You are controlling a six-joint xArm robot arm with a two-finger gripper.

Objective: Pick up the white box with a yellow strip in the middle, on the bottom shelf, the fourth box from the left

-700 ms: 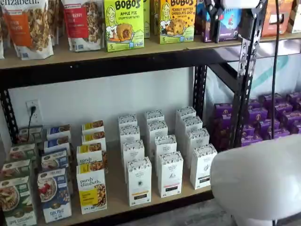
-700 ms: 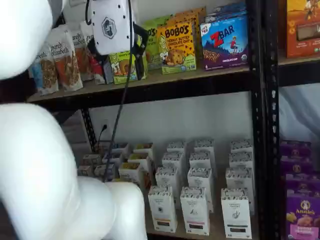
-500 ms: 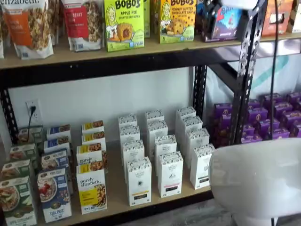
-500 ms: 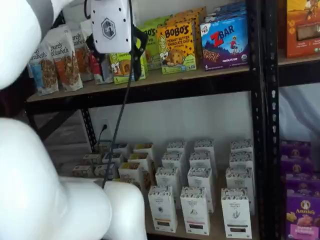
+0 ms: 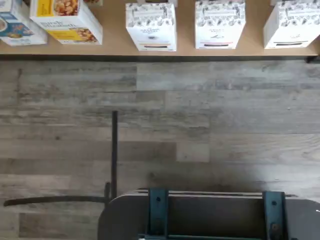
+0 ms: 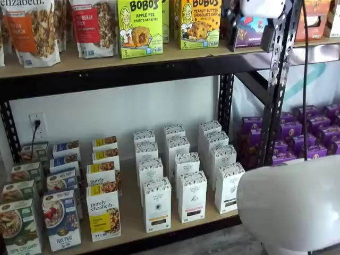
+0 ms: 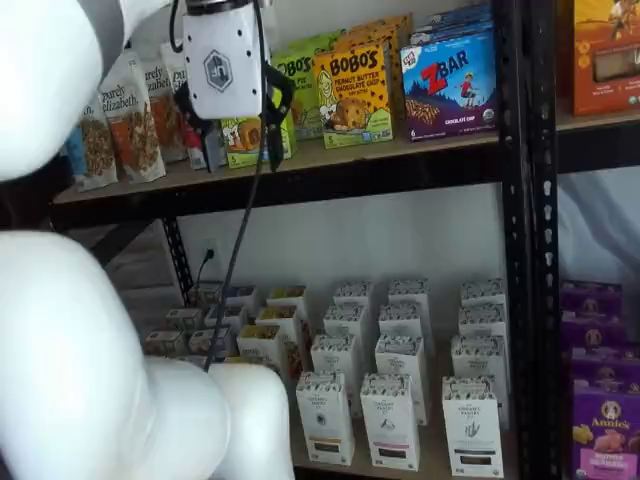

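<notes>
The white box [image 6: 157, 205] with a yellowish-brown strip stands at the front of the bottom shelf [image 6: 131, 222], just right of the purely elizabeth box [image 6: 104, 214]. It also shows in the other shelf view [image 7: 325, 418] and in the wrist view [image 5: 151, 27]. My gripper [image 7: 240, 158] hangs high in front of the top shelf, far above the box. Its white body and two black fingers show in both shelf views [image 6: 248, 47], with a plain gap between the fingers and nothing held.
Like white cartons with reddish [image 6: 192, 196] and dark [image 6: 229, 187] strips stand to the right. Cereal boxes [image 6: 61, 219] stand to the left, purple boxes [image 6: 311, 133] in the bay to the right. A black upright [image 6: 279, 79] and my white arm [image 6: 292, 204] stand in front.
The gripper has come down a little in front of the top shelf. The boxes have not moved.
</notes>
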